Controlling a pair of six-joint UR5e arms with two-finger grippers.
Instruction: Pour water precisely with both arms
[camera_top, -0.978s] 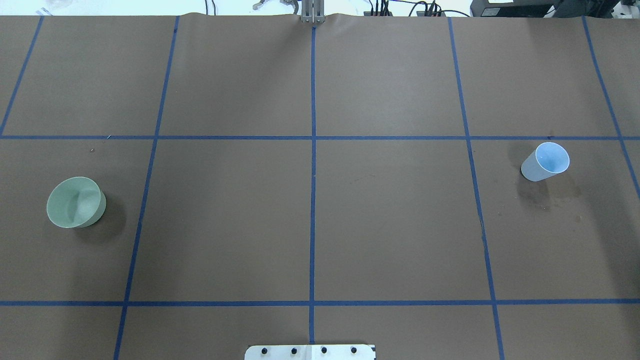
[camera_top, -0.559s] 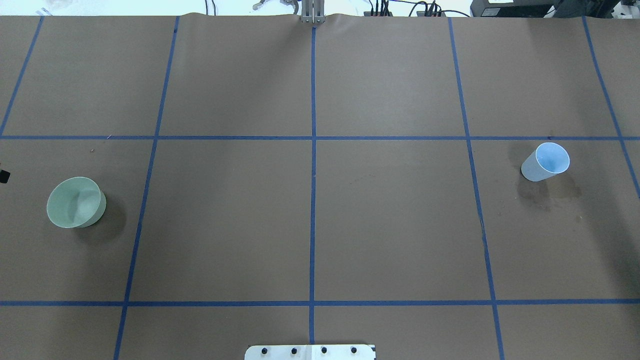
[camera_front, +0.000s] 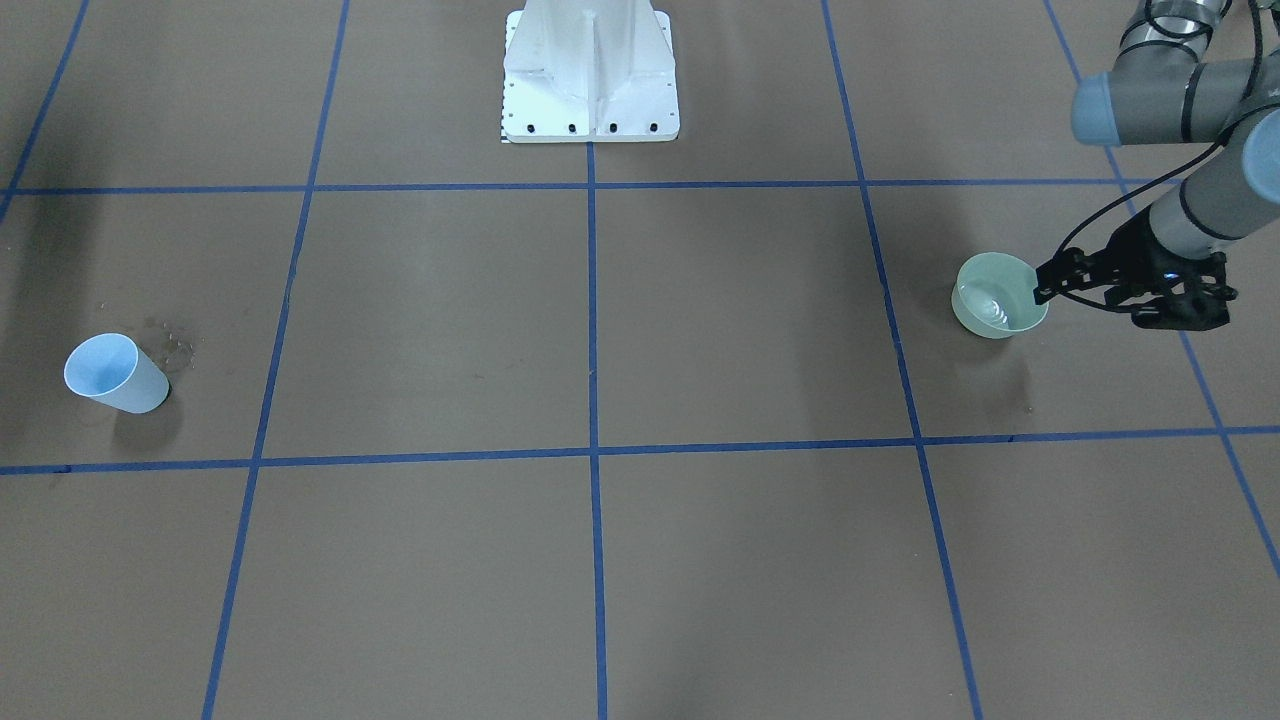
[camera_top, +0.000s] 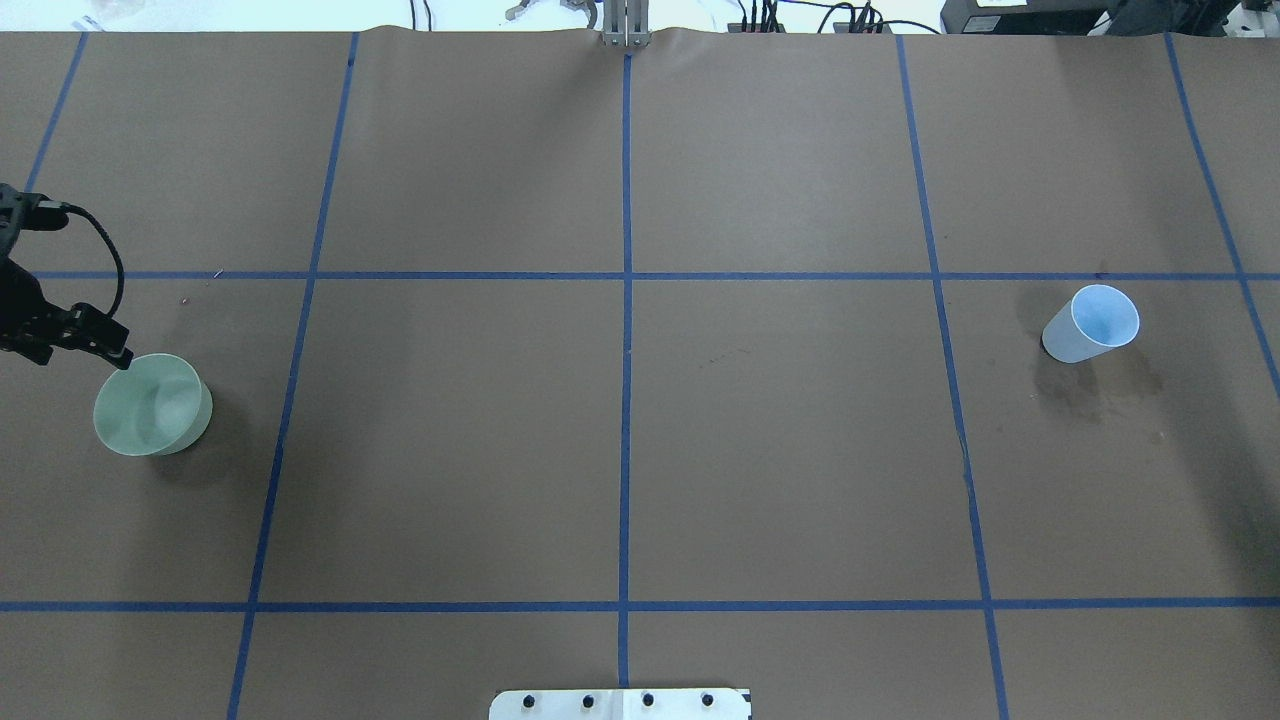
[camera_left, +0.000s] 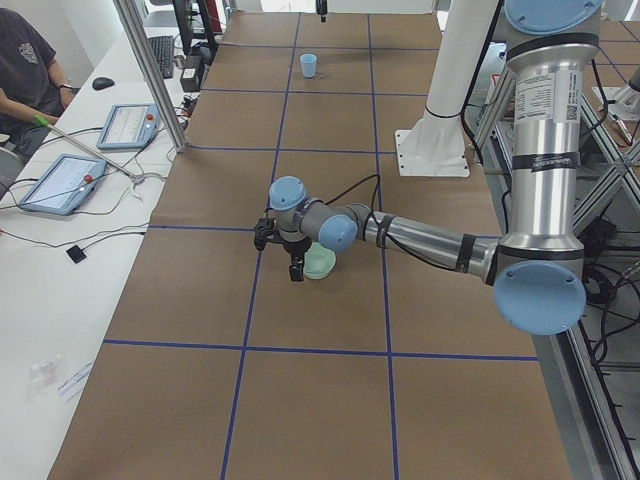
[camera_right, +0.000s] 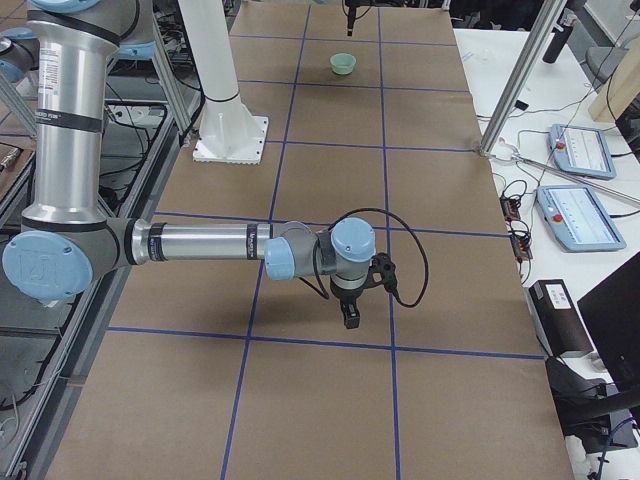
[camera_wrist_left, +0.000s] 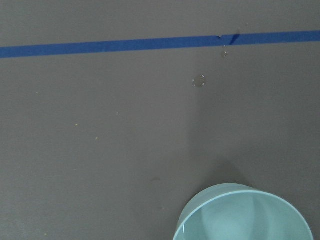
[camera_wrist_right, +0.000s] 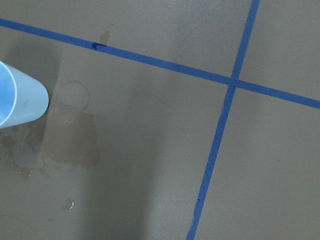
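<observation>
Left arm (camera_front: 1190, 212) newly in view, left jaws apart beside green bowl (camera_front: 1000, 333); right jaws open.

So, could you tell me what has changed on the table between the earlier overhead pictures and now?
The left arm's black two-finger gripper has come into the overhead view from the left edge and now hangs open beside the pale green round plastic bowl, one finger at its rim; no grip shows yet. The bowl and the light blue plastic cup have not moved.
</observation>
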